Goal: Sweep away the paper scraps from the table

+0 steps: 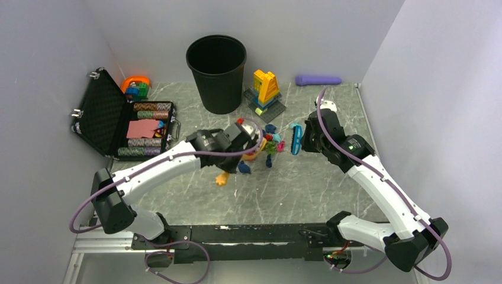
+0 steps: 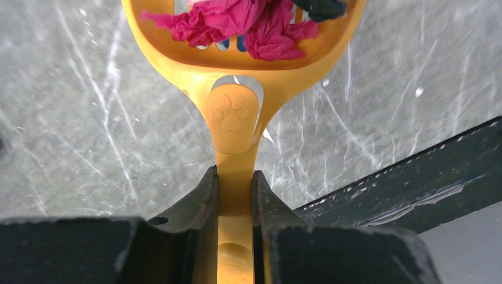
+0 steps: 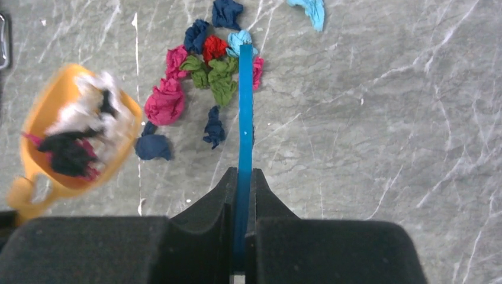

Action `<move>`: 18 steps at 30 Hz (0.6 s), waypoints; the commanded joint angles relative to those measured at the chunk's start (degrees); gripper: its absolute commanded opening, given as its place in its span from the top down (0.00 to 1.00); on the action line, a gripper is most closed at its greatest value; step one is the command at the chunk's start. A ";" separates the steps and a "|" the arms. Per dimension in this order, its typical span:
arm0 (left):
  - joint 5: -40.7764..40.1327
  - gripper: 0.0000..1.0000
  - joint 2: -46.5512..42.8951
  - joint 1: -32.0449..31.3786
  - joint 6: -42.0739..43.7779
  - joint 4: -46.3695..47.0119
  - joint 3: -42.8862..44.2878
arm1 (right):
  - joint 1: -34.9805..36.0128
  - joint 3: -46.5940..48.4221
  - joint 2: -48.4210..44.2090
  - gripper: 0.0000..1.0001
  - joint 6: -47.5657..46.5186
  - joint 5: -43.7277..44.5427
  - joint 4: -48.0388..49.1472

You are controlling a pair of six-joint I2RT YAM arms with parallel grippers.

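Several paper scraps [image 1: 273, 142] in pink, dark blue, green, teal and red lie clustered on the grey marble table [image 1: 308, 189]; the right wrist view shows them too [image 3: 201, 71]. My left gripper [image 2: 235, 174] is shut on the handle of an orange scoop [image 2: 237, 71] that holds magenta wads [image 2: 237, 23]. In the right wrist view the scoop [image 3: 77, 133] is blurred, left of the cluster, with white, dark and pink wads in it. My right gripper [image 3: 243, 174] is shut on a blue hand brush [image 3: 244, 106], which is held in the air, clear of the cluster.
A black bin [image 1: 216, 71] stands at the back centre. An open black case [image 1: 127, 124] lies at the left. Stacked toy bricks [image 1: 265, 89] and a purple cylinder [image 1: 318, 80] are at the back right. A loose teal wad [image 3: 311, 10] lies beyond the cluster.
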 commanded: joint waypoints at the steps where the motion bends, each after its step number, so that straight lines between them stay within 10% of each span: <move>1: 1.51 1.00 2.68 5.23 4.63 -4.66 10.21 | -0.18 -1.47 -1.44 1.00 -0.23 -0.89 1.81; 18: 15.51 1.00 24.85 24.75 12.09 -10.36 51.15 | -0.25 -3.07 -2.01 1.00 -0.78 -3.37 3.46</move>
